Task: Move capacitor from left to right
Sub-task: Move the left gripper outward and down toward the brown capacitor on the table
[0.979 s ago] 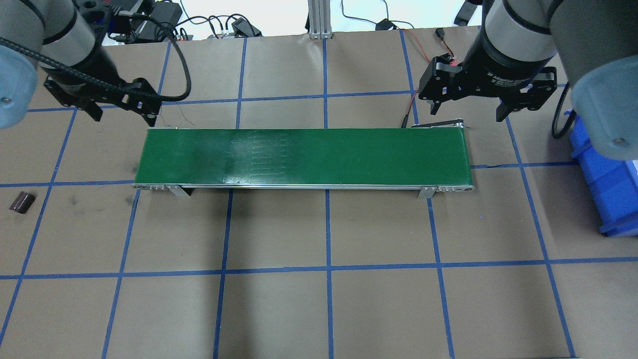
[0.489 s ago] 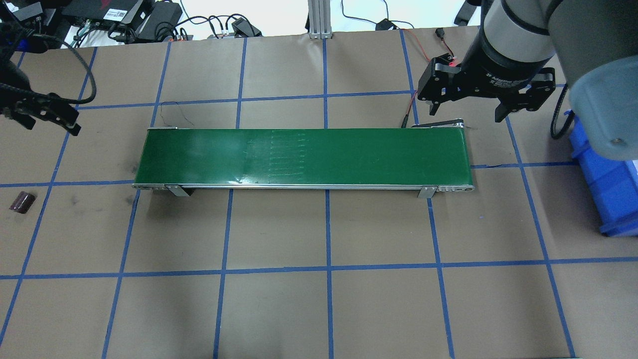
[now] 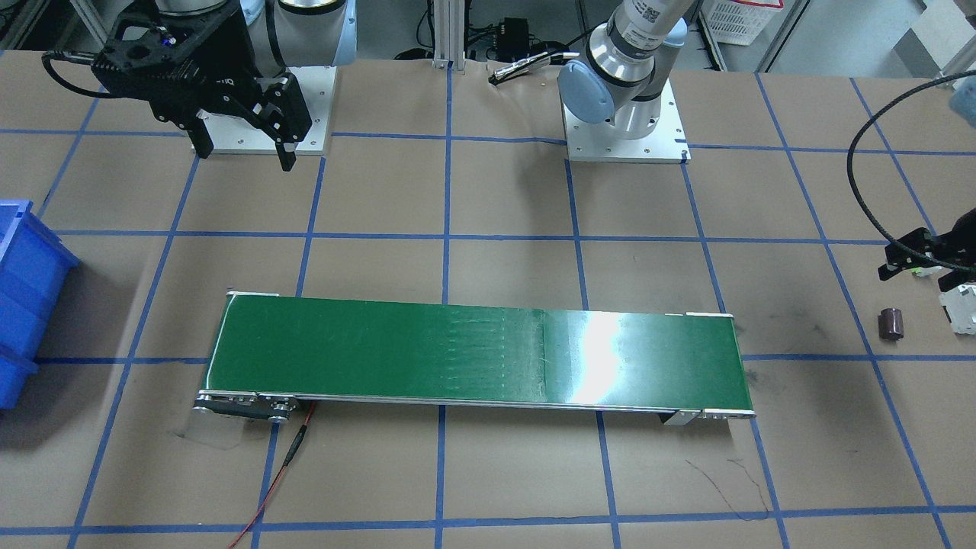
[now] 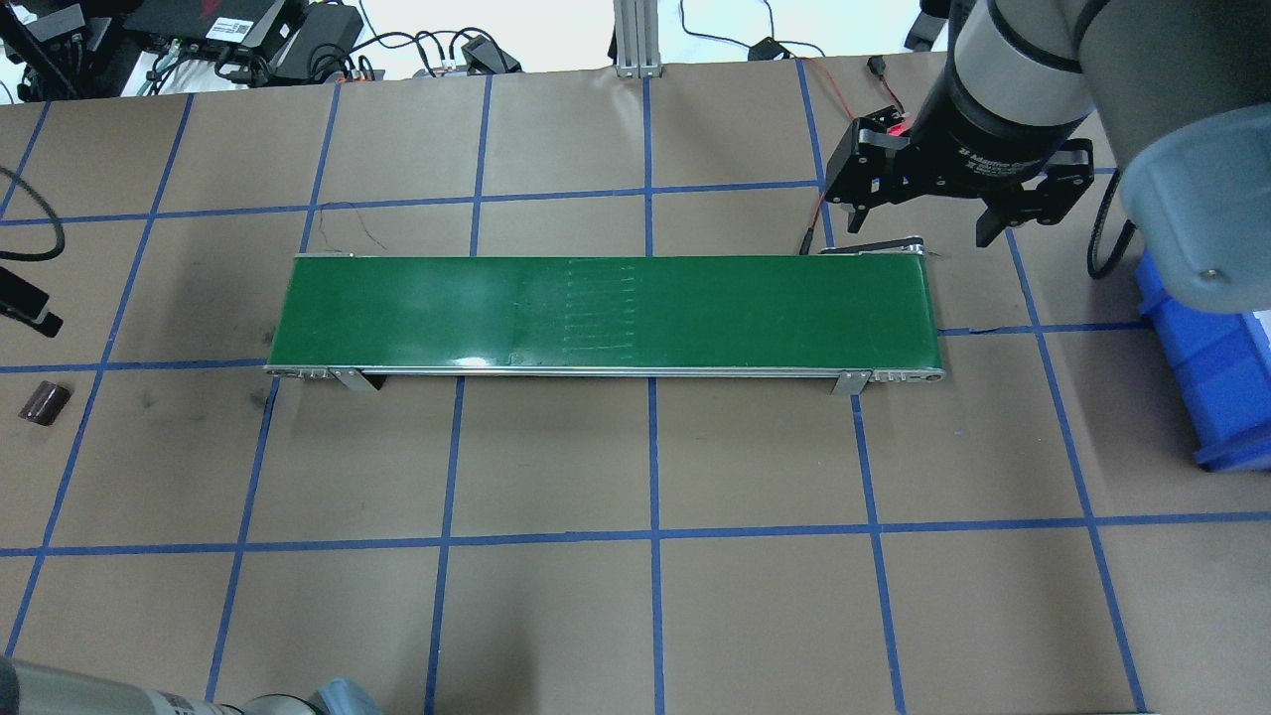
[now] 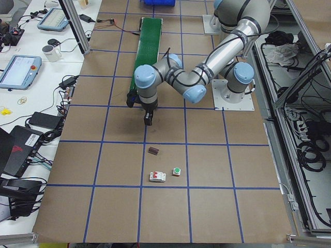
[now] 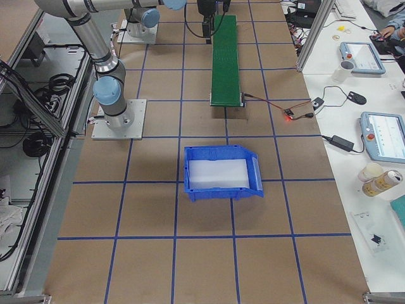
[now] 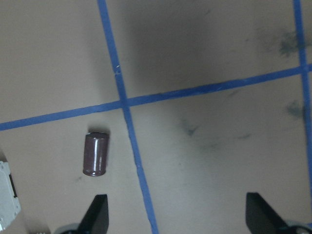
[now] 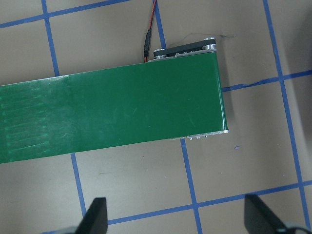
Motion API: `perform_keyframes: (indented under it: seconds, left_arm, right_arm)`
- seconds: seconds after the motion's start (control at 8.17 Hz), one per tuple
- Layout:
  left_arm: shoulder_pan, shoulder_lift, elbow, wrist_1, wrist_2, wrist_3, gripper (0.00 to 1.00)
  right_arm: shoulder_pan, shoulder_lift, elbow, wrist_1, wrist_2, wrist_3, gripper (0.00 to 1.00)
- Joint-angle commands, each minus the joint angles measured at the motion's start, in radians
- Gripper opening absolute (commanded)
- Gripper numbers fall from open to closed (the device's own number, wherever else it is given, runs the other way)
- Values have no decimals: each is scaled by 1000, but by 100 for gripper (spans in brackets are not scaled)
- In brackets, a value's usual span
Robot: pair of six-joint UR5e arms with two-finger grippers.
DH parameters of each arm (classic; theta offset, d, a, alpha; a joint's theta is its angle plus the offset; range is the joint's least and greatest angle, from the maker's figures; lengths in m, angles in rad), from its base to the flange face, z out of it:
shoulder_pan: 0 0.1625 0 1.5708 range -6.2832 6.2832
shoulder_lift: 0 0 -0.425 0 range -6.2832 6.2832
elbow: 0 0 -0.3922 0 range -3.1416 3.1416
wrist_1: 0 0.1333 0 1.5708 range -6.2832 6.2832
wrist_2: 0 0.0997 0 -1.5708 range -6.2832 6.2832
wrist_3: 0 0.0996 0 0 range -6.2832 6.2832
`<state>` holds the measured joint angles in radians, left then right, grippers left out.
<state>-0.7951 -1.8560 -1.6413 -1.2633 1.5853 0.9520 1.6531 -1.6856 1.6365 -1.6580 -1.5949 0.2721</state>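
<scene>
The capacitor (image 4: pixel 46 402) lies on its side on the bare table, well apart from the belt (image 4: pixel 606 313) and at about 8 o'clock from the belt's left end in the overhead view. A white part (image 5: pixel 158 176) and a green-capped part (image 5: pixel 177 171) sit near it.

The left gripper (image 7: pixel 178 213) hangs over the table with its jaws spread wide and nothing between them. In its wrist view the capacitor is off at 10 o'clock, outside the left finger (image 7: pixel 99 210). Its long axis runs 12 to 6 while the fingers stand at 9 and 3, so closing would likely pinch its round sides. The wide opening seems meant to straddle it once the gripper is centred.

The right gripper (image 4: pixel 923 218) is also wide open and empty. It hovers at about 12 o'clock from the belt's right end, probably waiting to collect the capacitor there. The bin (image 4: pixel 1206 387) stands at 3 o'clock beyond that end, a likely drop-off.
</scene>
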Motion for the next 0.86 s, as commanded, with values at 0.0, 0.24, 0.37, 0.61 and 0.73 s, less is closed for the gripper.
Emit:
perform_keyframes:
  seconds: [0.0, 0.24, 0.37, 0.61, 0.73]
  left_arm:
    - [69, -136, 0, 114, 10, 134, 100]
    - [79, -207, 0, 186, 12, 129, 100]
    - [79, -238, -2, 226, 18, 136, 100]
    - [79, -258, -2, 237, 68, 136, 100]
    - [79, -262, -2, 236, 67, 134, 100]
  right_arm:
    - [1, 3, 2, 0, 3, 1, 100]
    - [1, 3, 2, 1, 1, -1, 100]
    - [1, 3, 2, 1, 1, 1, 100]
    - [1, 3, 2, 6, 0, 1, 100]
    - [1, 3, 2, 7, 0, 1, 100]
